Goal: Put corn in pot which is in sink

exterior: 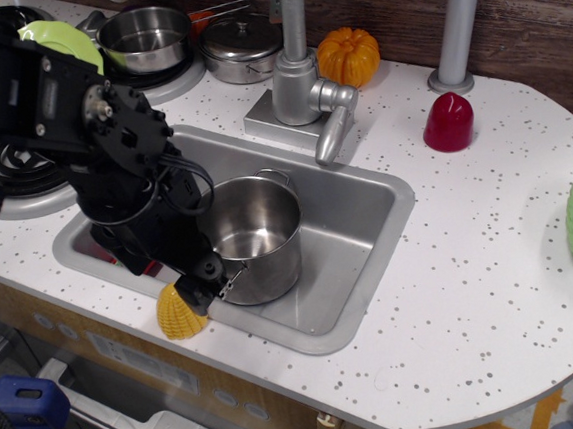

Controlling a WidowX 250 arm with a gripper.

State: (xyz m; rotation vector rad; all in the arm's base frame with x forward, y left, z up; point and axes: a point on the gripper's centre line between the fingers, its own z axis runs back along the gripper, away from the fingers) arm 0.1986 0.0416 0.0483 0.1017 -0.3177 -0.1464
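White speckled countertop w/ rounded edge fills most of view, stretching right of the pincer. Dark wood-plank wall at the back, far side from the pincer. Grey post stands on the counter up-right, at the wall. Stove coil on the left, behind the arm; second burner further back. Cabinet front below the pincer, tan wood trim. Blue item and yellow bits low-left, on the floor area. Light even, soft glare on metal.
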